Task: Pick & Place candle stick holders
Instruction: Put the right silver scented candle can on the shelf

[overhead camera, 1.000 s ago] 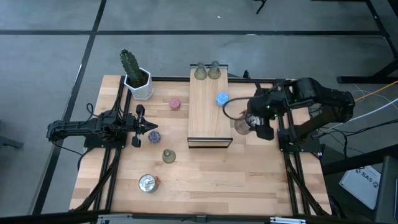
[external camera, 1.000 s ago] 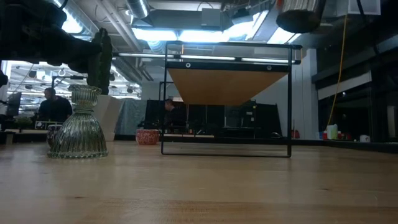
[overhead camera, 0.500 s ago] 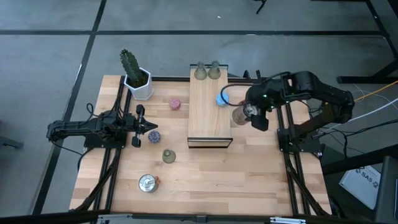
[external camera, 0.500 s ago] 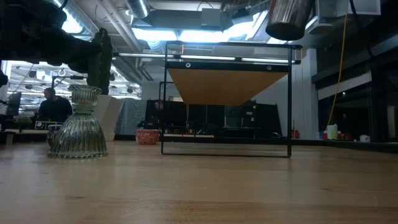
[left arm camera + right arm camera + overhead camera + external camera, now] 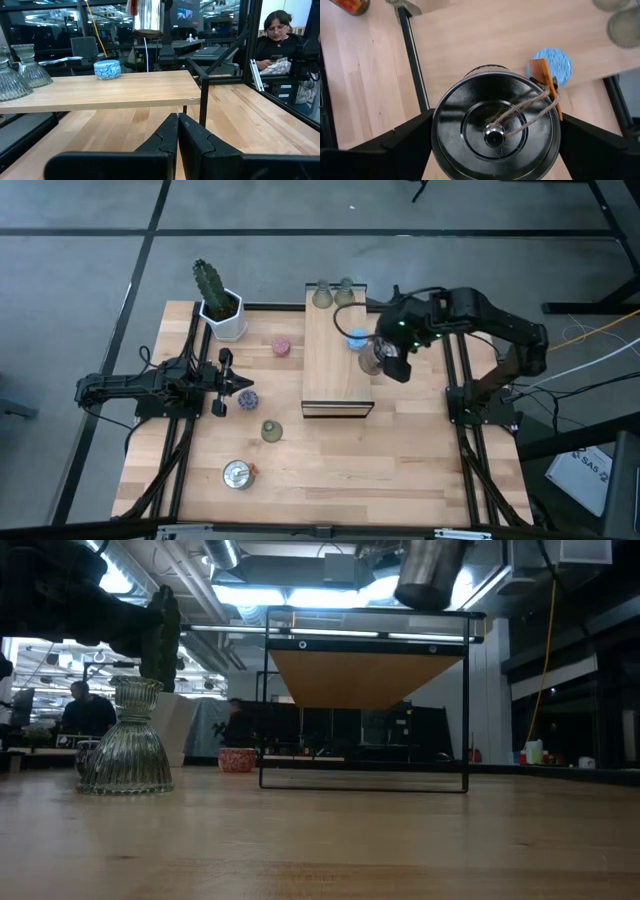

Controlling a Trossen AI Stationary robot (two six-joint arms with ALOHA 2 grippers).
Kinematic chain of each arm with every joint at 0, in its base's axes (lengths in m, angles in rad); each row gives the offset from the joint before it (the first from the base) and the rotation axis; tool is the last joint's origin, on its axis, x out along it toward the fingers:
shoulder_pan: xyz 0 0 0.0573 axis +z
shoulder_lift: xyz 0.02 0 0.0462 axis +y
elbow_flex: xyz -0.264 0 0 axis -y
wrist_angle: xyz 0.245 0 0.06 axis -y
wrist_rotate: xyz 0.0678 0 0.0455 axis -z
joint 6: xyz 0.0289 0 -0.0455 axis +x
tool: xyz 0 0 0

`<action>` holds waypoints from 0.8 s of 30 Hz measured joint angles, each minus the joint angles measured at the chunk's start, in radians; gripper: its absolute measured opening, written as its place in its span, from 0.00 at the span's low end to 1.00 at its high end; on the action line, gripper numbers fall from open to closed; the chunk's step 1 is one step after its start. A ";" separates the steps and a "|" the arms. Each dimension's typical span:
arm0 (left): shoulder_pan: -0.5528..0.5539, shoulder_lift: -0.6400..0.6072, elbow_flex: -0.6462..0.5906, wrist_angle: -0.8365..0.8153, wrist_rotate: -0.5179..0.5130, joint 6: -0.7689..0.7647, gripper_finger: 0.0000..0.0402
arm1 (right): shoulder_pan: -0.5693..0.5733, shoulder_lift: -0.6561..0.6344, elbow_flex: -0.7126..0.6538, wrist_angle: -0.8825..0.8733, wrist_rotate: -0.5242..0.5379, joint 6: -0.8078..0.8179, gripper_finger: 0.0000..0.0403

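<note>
The right end effector (image 5: 384, 358) hangs in the air over the right long edge of the wooden board (image 5: 336, 370), its fingers spread wide around a shiny silver holder (image 5: 372, 361) that it grips clear of any surface. In the right wrist view the silver holder's dark top fills the gap between the fingers, with twine and an orange tag hanging from it.

The blue holder (image 5: 356, 339) sits on the board just beside the carried one, near that same edge. Two green holders (image 5: 333, 294) stand at the board's far end; the near end of the board is bare.

The left end effector (image 5: 236, 385) hangs over the worktop (image 5: 400, 470), fingers pressed together, the purple holder (image 5: 247, 398) just beside it. On the worktop left of the board are the pink holder (image 5: 282, 346), a third green holder (image 5: 271, 431) and a second silver holder (image 5: 237, 475).
</note>
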 joint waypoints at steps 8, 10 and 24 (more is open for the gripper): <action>0.000 0.000 0.000 0.000 -0.001 0.000 0.02 | -0.001 0.130 0.150 -0.023 -0.010 -0.022 0.90; 0.000 0.000 0.000 0.000 -0.001 0.000 0.02 | -0.001 0.156 0.178 -0.032 -0.015 -0.022 0.90; 0.000 0.000 0.000 0.000 -0.001 0.000 0.02 | 0.022 0.214 0.200 -0.036 -0.025 -0.015 0.90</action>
